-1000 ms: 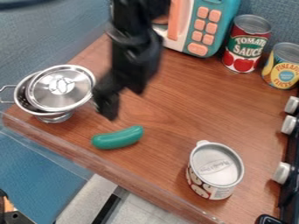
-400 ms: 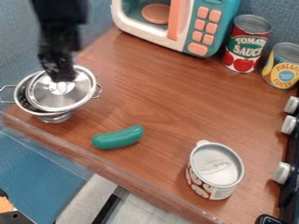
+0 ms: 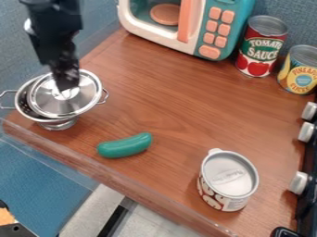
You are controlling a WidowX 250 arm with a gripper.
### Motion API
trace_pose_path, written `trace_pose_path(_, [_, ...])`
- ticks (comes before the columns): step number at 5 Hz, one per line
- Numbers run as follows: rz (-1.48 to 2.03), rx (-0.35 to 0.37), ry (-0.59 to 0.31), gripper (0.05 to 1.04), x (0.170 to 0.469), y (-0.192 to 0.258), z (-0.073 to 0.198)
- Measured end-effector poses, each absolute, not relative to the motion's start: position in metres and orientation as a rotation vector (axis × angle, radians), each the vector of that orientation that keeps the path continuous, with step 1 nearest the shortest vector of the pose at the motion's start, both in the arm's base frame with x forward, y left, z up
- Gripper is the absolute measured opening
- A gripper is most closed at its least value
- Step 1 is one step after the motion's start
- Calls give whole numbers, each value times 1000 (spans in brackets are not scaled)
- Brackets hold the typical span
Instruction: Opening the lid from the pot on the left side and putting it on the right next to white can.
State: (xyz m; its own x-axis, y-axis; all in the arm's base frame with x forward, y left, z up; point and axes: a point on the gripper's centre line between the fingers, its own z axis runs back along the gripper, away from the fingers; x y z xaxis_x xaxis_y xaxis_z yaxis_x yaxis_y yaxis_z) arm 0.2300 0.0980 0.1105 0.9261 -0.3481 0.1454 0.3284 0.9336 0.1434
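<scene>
Gripper (black) above the pot's lid.

Black arm, small silvery patch.

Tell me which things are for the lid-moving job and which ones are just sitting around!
For the job:
- silver lid
- pot
- white can
- claw

Just lying about:
- green toy vegetable
- toy microwave
- red can
- yellow can
</scene>
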Motion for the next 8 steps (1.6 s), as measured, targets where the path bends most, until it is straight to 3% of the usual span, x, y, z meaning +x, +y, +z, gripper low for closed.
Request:
trace_pose_path(2, [-276, 99, -68, 948, 244, 109, 81])
trace_pose_path(3, [-294, 97, -74, 754, 245, 110, 81])
trace_pose_path(5, [-289, 93, -97, 204, 243, 110, 81])
trace_pose_path(6, [-297, 80, -103, 68, 237, 105, 81])
trace_pose_path(8, [-463, 117, -122, 52, 233, 89, 110])
